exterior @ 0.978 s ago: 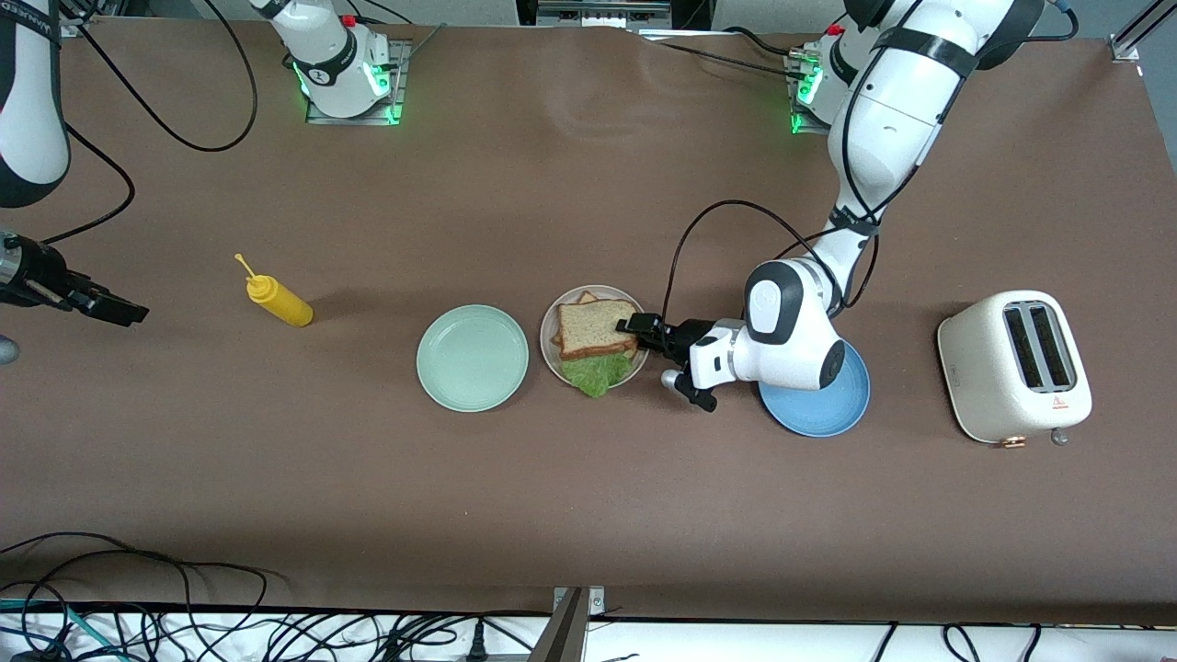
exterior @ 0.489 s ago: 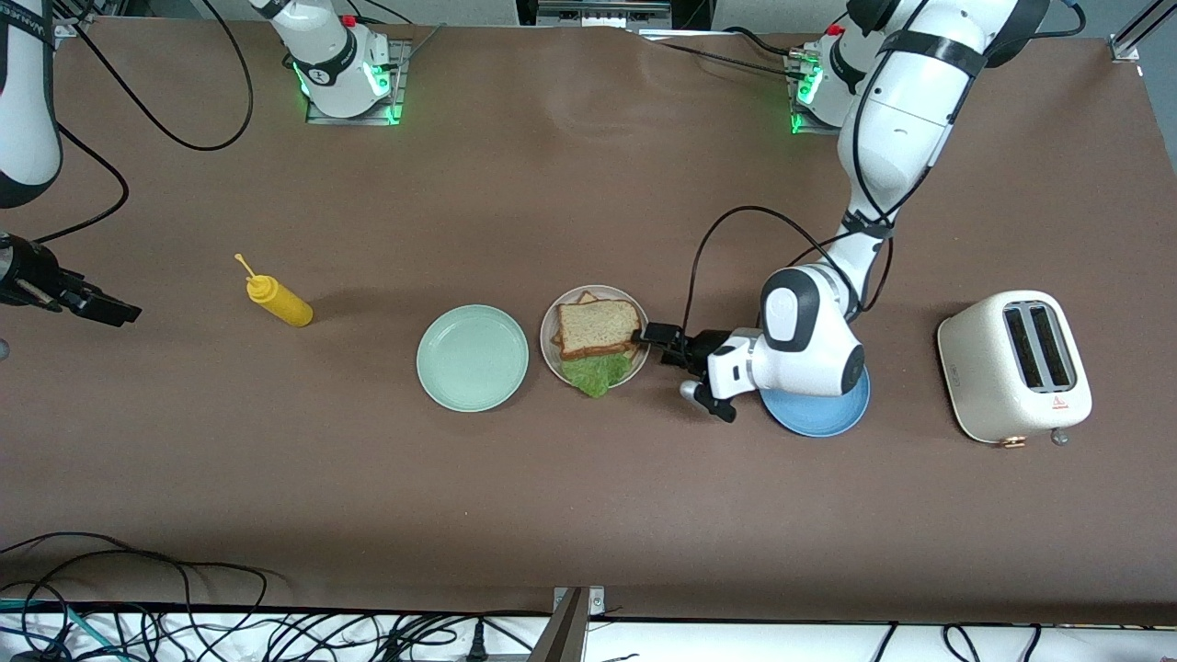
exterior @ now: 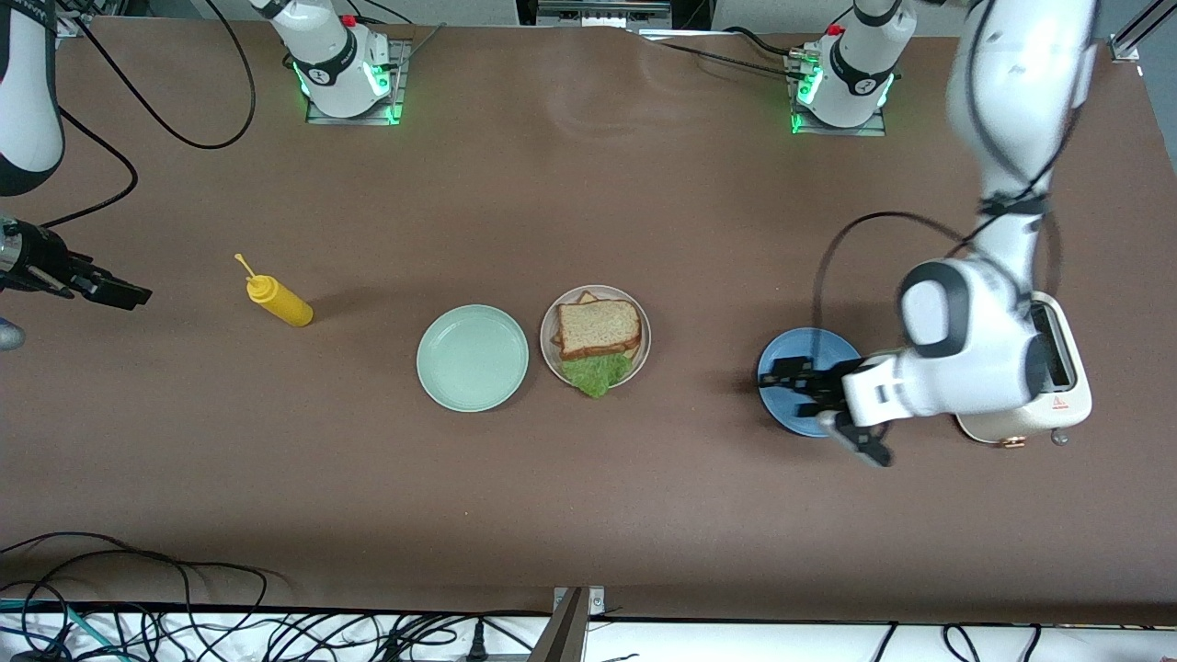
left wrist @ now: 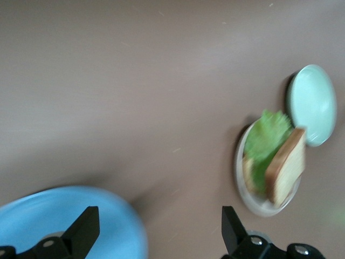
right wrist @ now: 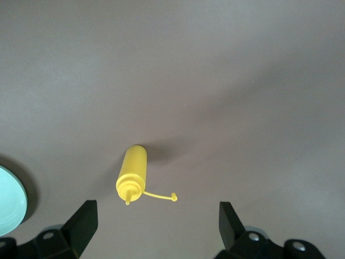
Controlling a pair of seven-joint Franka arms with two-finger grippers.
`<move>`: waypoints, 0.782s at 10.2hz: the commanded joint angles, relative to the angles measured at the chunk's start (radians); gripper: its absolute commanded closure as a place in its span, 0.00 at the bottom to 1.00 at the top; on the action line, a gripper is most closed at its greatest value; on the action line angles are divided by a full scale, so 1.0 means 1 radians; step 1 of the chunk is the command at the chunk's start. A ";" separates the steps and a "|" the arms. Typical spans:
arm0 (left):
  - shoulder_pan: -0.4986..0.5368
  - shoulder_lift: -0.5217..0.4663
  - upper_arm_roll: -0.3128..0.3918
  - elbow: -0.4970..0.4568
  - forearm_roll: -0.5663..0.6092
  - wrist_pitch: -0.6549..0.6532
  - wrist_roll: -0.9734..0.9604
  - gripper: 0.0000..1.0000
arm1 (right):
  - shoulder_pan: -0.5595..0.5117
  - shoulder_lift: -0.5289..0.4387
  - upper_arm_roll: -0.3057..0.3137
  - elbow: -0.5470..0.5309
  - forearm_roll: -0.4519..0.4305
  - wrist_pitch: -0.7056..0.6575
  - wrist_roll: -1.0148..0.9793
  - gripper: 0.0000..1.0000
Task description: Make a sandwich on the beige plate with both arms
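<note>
The sandwich [exterior: 596, 342] is sitting assembled on the beige plate [exterior: 641, 354], 2 slices over lettuce, while the left gripper [exterior: 789, 379] and right gripper [exterior: 115, 292] are hanging spread and empty.

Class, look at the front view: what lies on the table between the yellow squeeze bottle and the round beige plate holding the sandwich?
The round mint green plate lies between the yellow squeeze bottle and the round beige plate, beside the plate holding the bread-and-lettuce sandwich; the front view shows this.
</note>
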 commanded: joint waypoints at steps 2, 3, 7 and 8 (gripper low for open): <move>0.120 -0.315 0.001 -0.053 0.303 -0.183 -0.001 0.00 | 0.007 -0.034 0.108 -0.017 -0.024 -0.020 0.156 0.00; 0.138 -0.378 0.001 -0.045 0.391 -0.261 0.000 0.00 | 0.007 -0.034 0.138 -0.017 -0.043 -0.048 0.211 0.00; 0.172 -0.524 0.000 -0.039 0.598 -0.448 -0.015 0.00 | 0.050 -0.024 0.176 -0.020 -0.132 -0.051 0.332 0.00; 0.178 -0.538 0.001 -0.039 0.603 -0.464 -0.052 0.00 | 0.056 -0.023 0.178 -0.020 -0.132 -0.071 0.366 0.00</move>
